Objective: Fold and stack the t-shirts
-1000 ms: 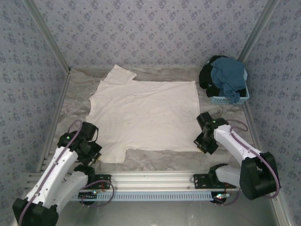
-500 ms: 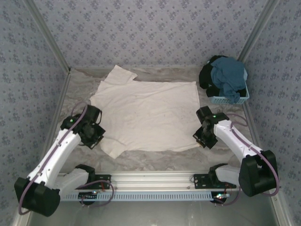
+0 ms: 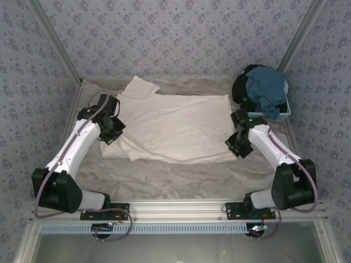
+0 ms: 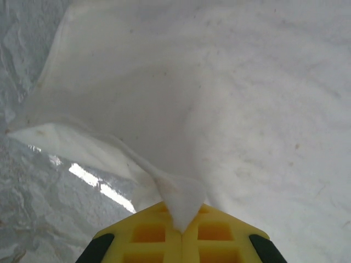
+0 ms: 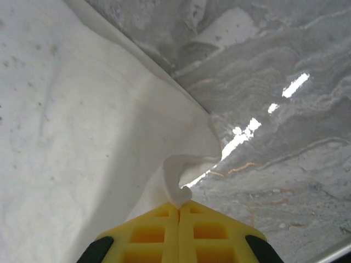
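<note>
Enclosure walls point(image 3: 175, 38): pale blue-grey patterned paper on three sides, framed by metal struts. Table point(image 3: 181, 178): grey, marbled, crinkled glossy covering, with an aluminium rail point(image 3: 181, 208) along the near edge carrying both arm bases. Cream-white t-shirt point(image 3: 181, 129): the largest garment, lying across the middle of the table toward the far side, one sleeve spread flat at the far left, its near edge taken up at both corners and the cloth between them sagging in a shallow fold; in the left wrist view the shirt point(image 4: 230, 82) runs away from the fingers as a smooth sheet with faint specks, and in the right wrist view the shirt point(image 5: 71, 109) covers the left side, with bare table to the right. Left arm point(image 3: 74, 153): white, reaching up the left side of the table. Right arm point(image 3: 274, 153): white, reaching up the right side. Teal-blue t-shirt point(image 3: 266, 87): crumpled, heaped on top at the far right corner. Black t-shirt point(image 3: 241, 87): bunched beneath and beside the teal one. Basket point(image 3: 258, 116): small, light blue lattice, holding both dark shirts, just beyond the right arm's wrist. Left gripper point(image 3: 112, 137): at the shirt's left edge; the yellow jaws of the left gripper point(image 4: 181, 227) are pressed together on a peak of cream cloth. Right gripper point(image 3: 237, 149): at the shirt's near right corner; the yellow jaws of the right gripper point(image 5: 179, 211) are pressed together on a curled bit of hem.
</note>
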